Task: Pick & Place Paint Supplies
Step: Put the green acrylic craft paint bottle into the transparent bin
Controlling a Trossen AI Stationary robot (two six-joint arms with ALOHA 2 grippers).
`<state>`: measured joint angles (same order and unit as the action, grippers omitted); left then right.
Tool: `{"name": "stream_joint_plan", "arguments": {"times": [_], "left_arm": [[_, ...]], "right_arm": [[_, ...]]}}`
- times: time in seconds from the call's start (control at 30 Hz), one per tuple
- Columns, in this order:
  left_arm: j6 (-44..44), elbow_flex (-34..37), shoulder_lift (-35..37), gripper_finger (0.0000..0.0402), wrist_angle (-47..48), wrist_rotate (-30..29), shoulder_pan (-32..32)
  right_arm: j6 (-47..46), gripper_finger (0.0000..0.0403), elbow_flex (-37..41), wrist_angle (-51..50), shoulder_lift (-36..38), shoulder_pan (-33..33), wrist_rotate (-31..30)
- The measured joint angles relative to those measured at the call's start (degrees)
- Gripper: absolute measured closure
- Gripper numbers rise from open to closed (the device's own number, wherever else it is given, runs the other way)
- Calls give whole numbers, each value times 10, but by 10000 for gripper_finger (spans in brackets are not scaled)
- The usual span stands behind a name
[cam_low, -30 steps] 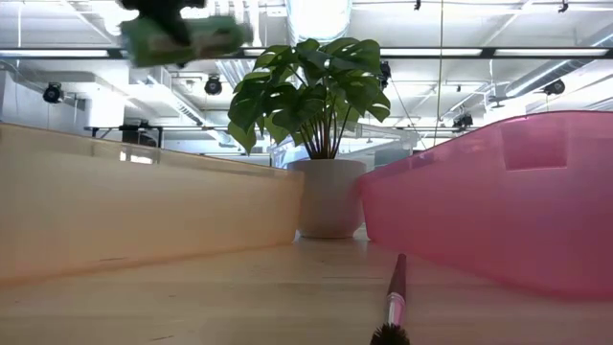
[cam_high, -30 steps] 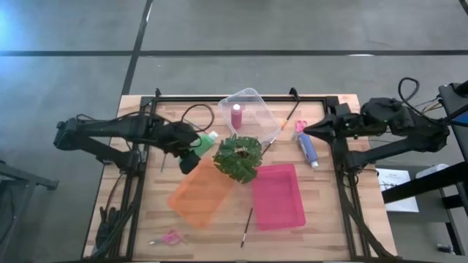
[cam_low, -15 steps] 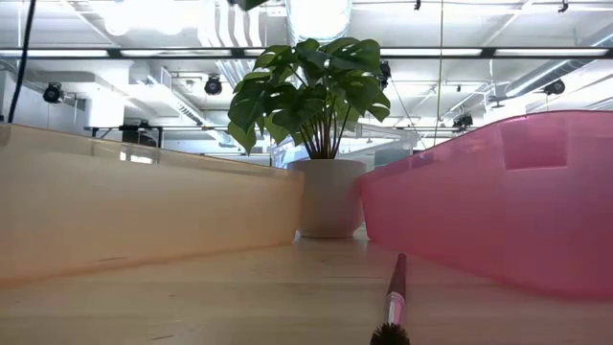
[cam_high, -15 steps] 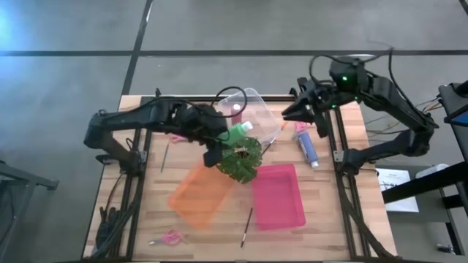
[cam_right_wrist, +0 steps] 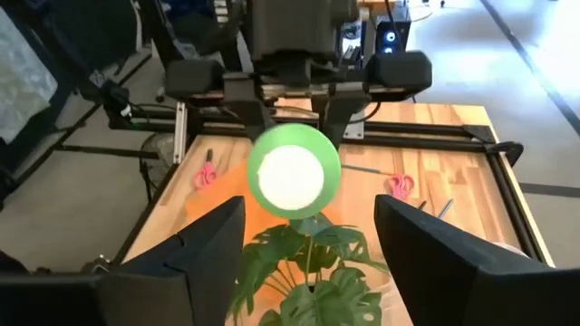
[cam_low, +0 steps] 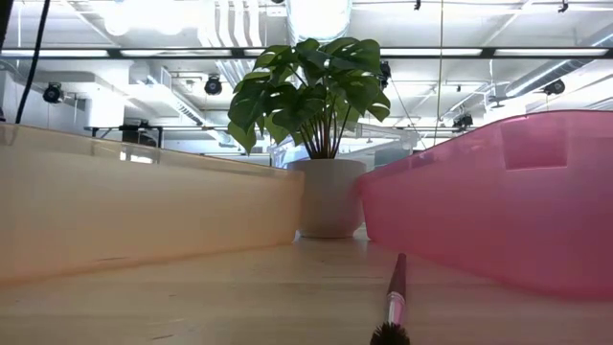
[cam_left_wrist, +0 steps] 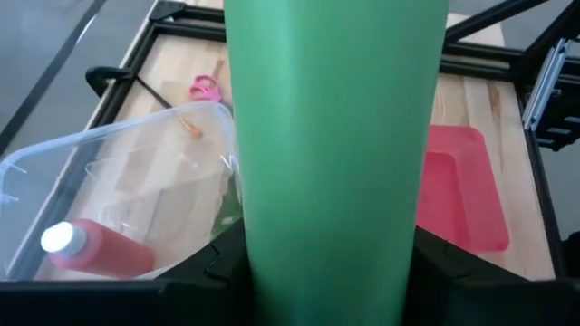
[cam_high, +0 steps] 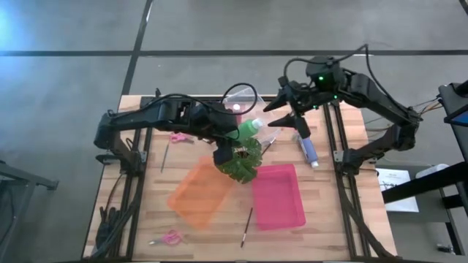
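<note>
A green paint bottle [cam_high: 247, 131] with a white cap [cam_right_wrist: 292, 175] hangs above the leafy plant [cam_high: 238, 159], with my left gripper [cam_high: 231, 136] shut on it. My right gripper [cam_high: 282, 115] stands open just past the cap, facing it, fingers apart and touching nothing. A maroon-pink bottle [cam_left_wrist: 91, 250] lies in the clear tray [cam_left_wrist: 136, 181]. On the table lie a blue-purple bottle [cam_high: 308, 150], brushes [cam_high: 247, 226] [cam_high: 164, 157] and pink scissors [cam_high: 178, 136] [cam_high: 170, 237]. My left gripper pinches the green bottle's body [cam_left_wrist: 258, 263] between its two fingers, one on each side. The fingers come slanting down from the table's left and lie across the bottle. The bottle is lifted clear above the plant, tilted, its cap end [cam_high: 256, 123] toward my right gripper.
An orange tray [cam_high: 199, 191] and a pink tray [cam_high: 278, 196] lie near the plant toward the table's near side. The clear tray sits at the far middle, partly under both arms. Black frame rails [cam_high: 344, 139] run along the table's sides.
My left gripper has carried the green bottle up and toward the table's right, from beside the orange tray to above the plant, rolling as it went. My right gripper has swung from the right side toward the far middle, up to the bottle's cap, and has opened.
</note>
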<state>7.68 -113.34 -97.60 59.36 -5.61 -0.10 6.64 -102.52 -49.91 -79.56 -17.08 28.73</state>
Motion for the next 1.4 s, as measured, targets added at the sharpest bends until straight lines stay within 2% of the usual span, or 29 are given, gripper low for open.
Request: {"name": "stream_joint_plan", "arguments": {"times": [0.73,0.9,1.17,1.27,1.4], "left_arm": [[14,0,0,224,-9,-9,2],[14,0,0,224,-8,-11,2],[17,1,0,224,-6,-11,3],[17,1,0,219,-6,-11,4],[35,1,0,185,-7,-30,3]], "right_arm": [[24,162,2,65,-45,22,13],[28,194,2,66,-45,22,12],[31,286,5,65,-43,22,11],[33,291,5,65,-43,22,11],[32,291,5,65,-43,22,12]]}}
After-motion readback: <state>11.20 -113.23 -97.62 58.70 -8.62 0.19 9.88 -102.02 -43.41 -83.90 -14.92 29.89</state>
